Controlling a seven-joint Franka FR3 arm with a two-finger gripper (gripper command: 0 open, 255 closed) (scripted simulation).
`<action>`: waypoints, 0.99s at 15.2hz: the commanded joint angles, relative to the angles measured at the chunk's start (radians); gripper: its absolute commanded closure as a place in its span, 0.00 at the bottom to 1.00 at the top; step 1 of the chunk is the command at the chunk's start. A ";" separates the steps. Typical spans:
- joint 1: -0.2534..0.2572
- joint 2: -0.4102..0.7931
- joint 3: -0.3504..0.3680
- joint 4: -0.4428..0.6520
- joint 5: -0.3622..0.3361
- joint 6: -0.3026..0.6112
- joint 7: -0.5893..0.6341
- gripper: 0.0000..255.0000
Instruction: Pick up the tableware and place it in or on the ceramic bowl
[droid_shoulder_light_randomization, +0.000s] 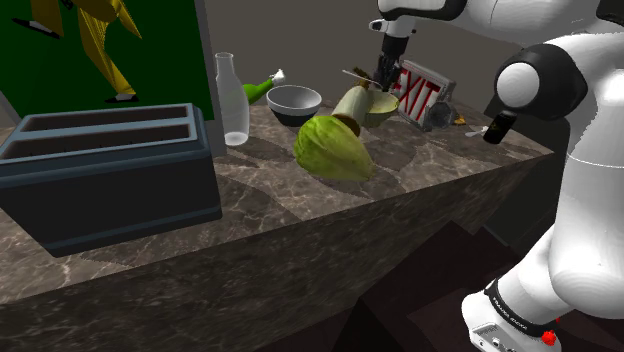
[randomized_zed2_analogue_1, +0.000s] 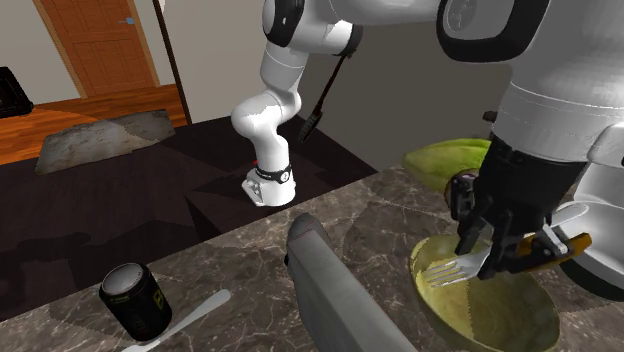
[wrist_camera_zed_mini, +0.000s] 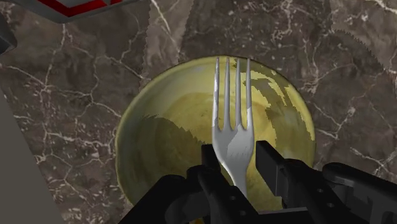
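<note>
My black gripper (wrist_camera_zed_mini: 238, 167) is open around a silver fork (wrist_camera_zed_mini: 231, 121), its fingers parted just below the tines. The fork is right above a yellow-green bowl (wrist_camera_zed_mini: 159, 143) on the marble counter, tines pointing over the bowl's middle. In the second exterior view the fork (randomized_zed2_analogue_1: 460, 268) is level over the bowl (randomized_zed2_analogue_1: 495, 305), and its handle (randomized_zed2_analogue_1: 562, 243) sticks out behind the fingers. In the shoulder view the gripper (droid_shoulder_light_randomization: 384, 76) is over the bowl (droid_shoulder_light_randomization: 381, 108) at the counter's far side.
Near the bowl are a white bowl (droid_shoulder_light_randomization: 294, 102), a green cabbage-like lump (droid_shoulder_light_randomization: 333, 148), a glass bottle (droid_shoulder_light_randomization: 231, 100), a green bottle (droid_shoulder_light_randomization: 260, 90) and a red exit sign (droid_shoulder_light_randomization: 419, 94). A dark blue box (droid_shoulder_light_randomization: 105, 170) fills the shoulder view's left. A black can (randomized_zed2_analogue_1: 135, 298) stands further off.
</note>
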 joint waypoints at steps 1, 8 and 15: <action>0.006 -0.007 0.000 -0.037 -0.003 0.031 -0.001 1.00; 0.019 -0.012 0.001 -0.120 -0.004 0.107 -0.002 1.00; 0.021 -0.016 0.000 -0.125 -0.006 0.108 -0.002 0.00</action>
